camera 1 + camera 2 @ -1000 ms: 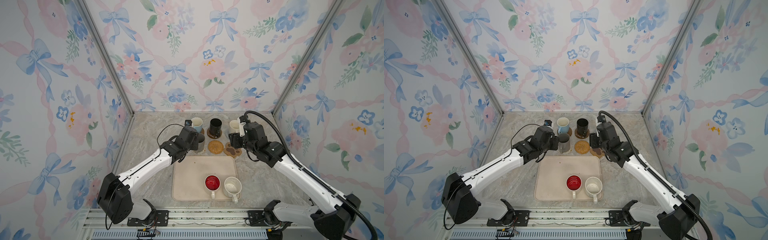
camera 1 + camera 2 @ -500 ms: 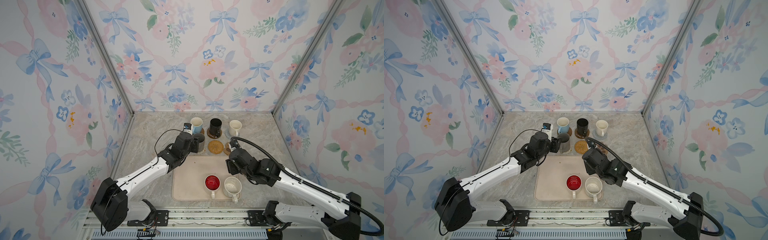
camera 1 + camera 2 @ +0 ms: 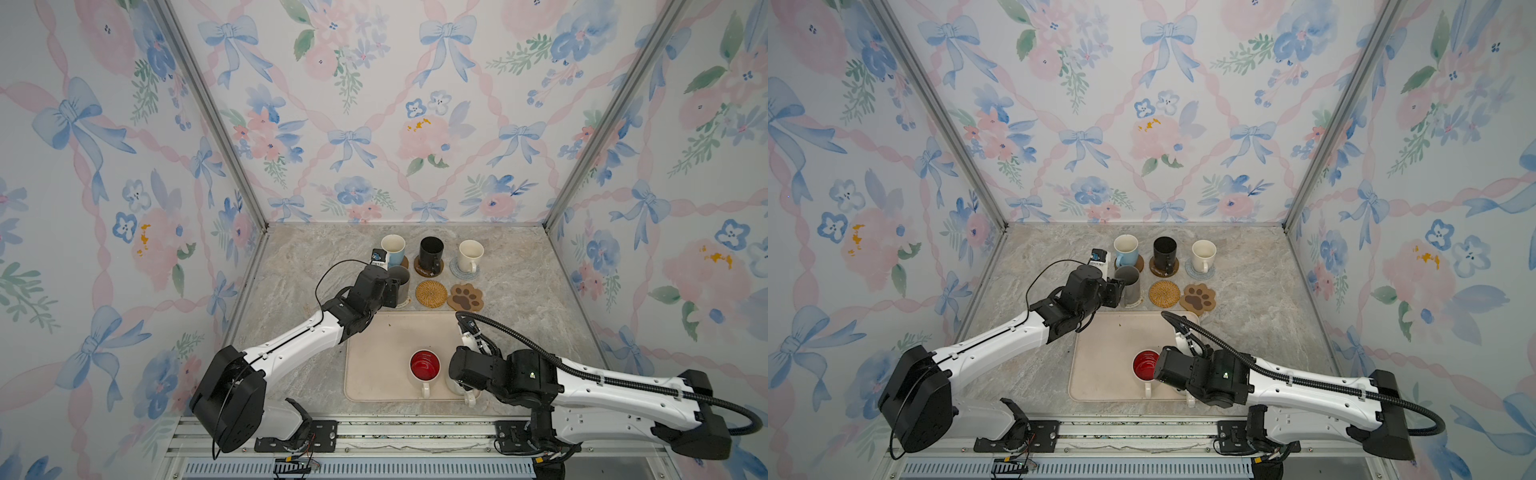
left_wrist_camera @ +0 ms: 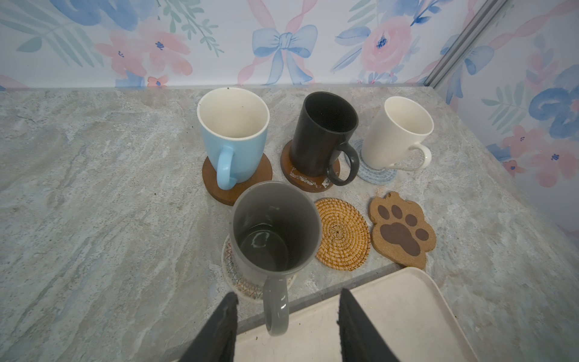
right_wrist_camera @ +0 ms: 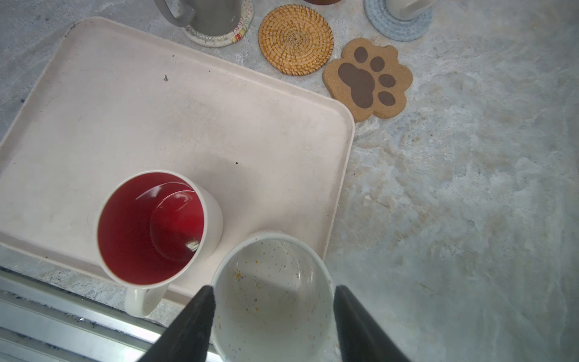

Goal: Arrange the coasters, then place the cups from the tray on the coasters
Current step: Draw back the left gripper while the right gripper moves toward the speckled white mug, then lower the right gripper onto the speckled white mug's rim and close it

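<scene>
A: Placement is going on, then. Which cups are waiting?

B: Two are sitting on the tray (image 5: pixel 156 109): the red-inside mug (image 5: pixel 150 225) and, just beside it, the speckled mug (image 5: pixel 269 266), which is standing at the tray's corner nearest the right arm's base. The grey mug (image 4: pixel 275 225) is standing upright on the cream crochet coaster (image 4: pixel 233 275), just beyond the tray's far edge.

A: What are the end effectors doing?

B: The left end effector (image 4: pixel 287 294) is hanging spread over the tray's far edge. The grey mug's handle is lying between the jaws with a gap on each side, so it is gripping nothing. The right end effector (image 5: pixel 272 290) is coming down spread over the speckled mug. Whether its pads are touching the mug, I cannot tell.

A: And the next move?

B: I am judging that the right one is needing to go down and close on the speckled mug and lift it clear of the tray's rim. Then it is needing to carry it to a bare coaster. The rattan coaster (image 5: pixel 296 39) and the paw coaster (image 5: pixel 368 78) are both lying on the tabletop (image 5: pixel 454 188) just past the tray's far edge. The lift is calling for care around the red-inside mug.
</scene>
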### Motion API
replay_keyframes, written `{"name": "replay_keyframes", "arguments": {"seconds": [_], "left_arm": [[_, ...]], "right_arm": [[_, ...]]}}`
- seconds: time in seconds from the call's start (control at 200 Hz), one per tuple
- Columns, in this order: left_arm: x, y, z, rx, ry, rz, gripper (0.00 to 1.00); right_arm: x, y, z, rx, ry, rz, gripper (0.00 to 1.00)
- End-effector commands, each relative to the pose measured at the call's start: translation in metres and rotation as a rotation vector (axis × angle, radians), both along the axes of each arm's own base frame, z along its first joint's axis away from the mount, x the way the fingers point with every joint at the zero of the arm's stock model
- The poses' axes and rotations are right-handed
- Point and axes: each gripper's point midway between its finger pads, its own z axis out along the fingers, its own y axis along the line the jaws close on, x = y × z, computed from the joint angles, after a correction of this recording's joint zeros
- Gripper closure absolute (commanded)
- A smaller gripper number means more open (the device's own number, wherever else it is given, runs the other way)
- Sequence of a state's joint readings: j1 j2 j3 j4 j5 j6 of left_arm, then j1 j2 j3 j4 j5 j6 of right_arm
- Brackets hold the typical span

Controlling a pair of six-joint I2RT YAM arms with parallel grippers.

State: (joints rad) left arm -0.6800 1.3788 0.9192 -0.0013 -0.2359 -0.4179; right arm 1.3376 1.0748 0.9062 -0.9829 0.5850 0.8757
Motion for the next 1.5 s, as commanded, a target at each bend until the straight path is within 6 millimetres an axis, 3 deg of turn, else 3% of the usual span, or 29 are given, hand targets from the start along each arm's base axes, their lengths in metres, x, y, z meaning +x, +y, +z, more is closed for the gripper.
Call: {"name": "replay_keyframes", "arguments": {"seconds": [0.0,0.205,0.55,0.74,0.93,1.495], "left_arm": [[0.001,0.005,-0.016,0.044,0.023,0.003,0.51],[0.001,0.002,-0.02,0.041,0.034,-0.008,0.51],[-0.001,-0.002,-0.03,0.029,0.045,-0.025,0.5],[0.0,-0.005,-0.034,0.022,0.05,-0.036,0.49],[0.001,-0.007,-0.04,0.023,0.06,-0.038,0.49],[0.004,-0.014,-0.052,0.029,0.087,-0.055,0.49]], "right_arm": [[-0.006,-0.01,-0.008,-0.061,-0.01,-0.034,0.37],[-0.016,-0.003,-0.018,-0.033,-0.029,-0.034,0.35],[-0.024,-0.027,-0.031,0.079,0.0,-0.116,0.35],[-0.034,-0.021,-0.04,0.172,0.056,-0.057,0.39],[-0.041,-0.038,-0.046,0.127,0.056,-0.056,0.41],[-0.063,-0.038,-0.071,0.105,0.126,0.008,0.41]]}}
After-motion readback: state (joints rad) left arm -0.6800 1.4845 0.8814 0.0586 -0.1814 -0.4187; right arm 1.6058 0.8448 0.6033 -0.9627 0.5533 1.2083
